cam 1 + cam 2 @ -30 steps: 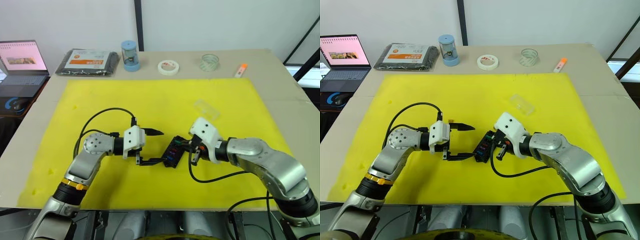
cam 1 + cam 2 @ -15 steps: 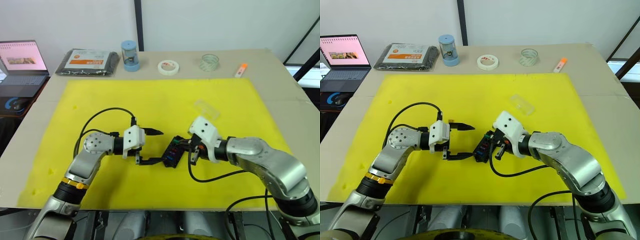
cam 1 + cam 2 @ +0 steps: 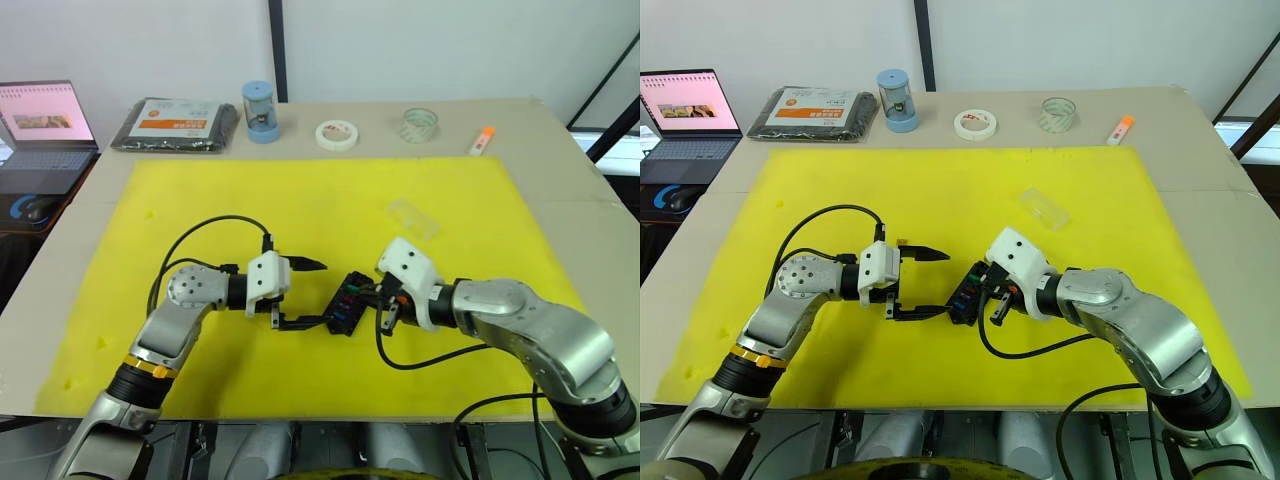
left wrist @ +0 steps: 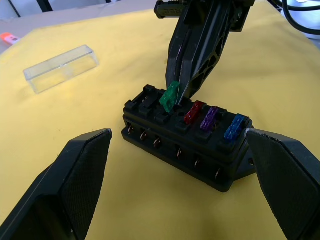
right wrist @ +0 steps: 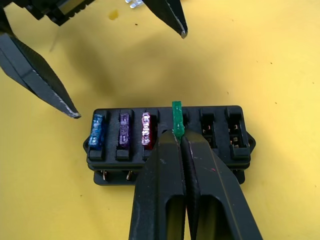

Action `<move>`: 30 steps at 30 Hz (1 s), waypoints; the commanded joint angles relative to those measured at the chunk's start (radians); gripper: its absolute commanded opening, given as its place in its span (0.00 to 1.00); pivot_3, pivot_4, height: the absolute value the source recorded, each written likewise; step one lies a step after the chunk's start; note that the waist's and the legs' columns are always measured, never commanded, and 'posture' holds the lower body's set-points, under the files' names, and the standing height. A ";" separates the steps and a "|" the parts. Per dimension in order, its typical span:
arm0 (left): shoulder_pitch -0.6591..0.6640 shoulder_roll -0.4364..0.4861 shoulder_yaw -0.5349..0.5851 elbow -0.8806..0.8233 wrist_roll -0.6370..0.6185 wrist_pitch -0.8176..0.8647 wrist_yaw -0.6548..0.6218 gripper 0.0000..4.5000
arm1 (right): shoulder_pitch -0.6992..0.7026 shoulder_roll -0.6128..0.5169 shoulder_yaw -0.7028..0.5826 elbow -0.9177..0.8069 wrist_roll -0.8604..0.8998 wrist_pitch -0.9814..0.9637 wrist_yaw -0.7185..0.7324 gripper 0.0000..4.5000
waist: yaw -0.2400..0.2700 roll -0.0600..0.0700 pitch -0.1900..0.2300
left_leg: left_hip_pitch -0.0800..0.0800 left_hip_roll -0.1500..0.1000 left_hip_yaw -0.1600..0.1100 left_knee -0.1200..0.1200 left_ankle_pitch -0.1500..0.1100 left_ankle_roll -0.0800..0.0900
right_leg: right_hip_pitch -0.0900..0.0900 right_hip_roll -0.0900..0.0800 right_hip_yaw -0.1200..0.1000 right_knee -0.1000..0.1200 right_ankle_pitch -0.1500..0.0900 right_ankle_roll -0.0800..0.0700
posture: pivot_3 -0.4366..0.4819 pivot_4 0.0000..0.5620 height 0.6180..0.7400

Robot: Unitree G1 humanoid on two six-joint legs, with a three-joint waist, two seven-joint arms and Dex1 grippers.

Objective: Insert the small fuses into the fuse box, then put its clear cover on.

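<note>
Nothing shifted: right gripper [image 5: 179, 136] still pinches the green fuse [image 5: 177, 120] at mid-frame over the fuse box [image 5: 165, 165]; left gripper [image 3: 307, 293] gapes empty. Tiny, stiff, slippery: grip its plastic head

Desk [image 3: 560, 150], tan top, carrying:
- Yellow mat [image 3: 200, 210], covering most of the middle and front.
- Along the far edge, left to right: black packet with orange label [image 3: 175, 125]; blue cylinder [image 3: 258, 111]; white tape roll [image 3: 336, 134]; clear tape roll [image 3: 419, 125]; small orange-and-white item [image 3: 482, 141], towards the far right corner.
- On the mat: fuse box [image 3: 349, 303], near the middle front; clear cover [image 3: 412, 217], right of centre.
</note>
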 commanded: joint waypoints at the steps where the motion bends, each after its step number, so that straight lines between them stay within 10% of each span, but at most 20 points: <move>1: -0.001 0.009 -0.002 -0.034 -0.004 -0.002 -0.002 1.00 | -0.002 0.006 -0.008 -0.027 -0.006 -0.015 -0.013 0.01 | 0.000 0.000 0.000 | 0.000 0.000 0.000 0.000 0.000 0.000 | 0.000 0.000 0.000 0.000 0.000 0.000 | 0.48 0.27 1.00; 30: 0.001 0.016 0.003 -0.044 -0.004 0.007 0.004 1.00 | -0.030 -0.018 0.056 0.013 -0.038 -0.028 0.004 0.01 | 0.000 0.000 0.000 | 0.000 0.000 0.000 0.000 0.000 0.000 | 0.000 0.000 0.000 0.000 0.000 0.000 | 0.48 0.27 1.00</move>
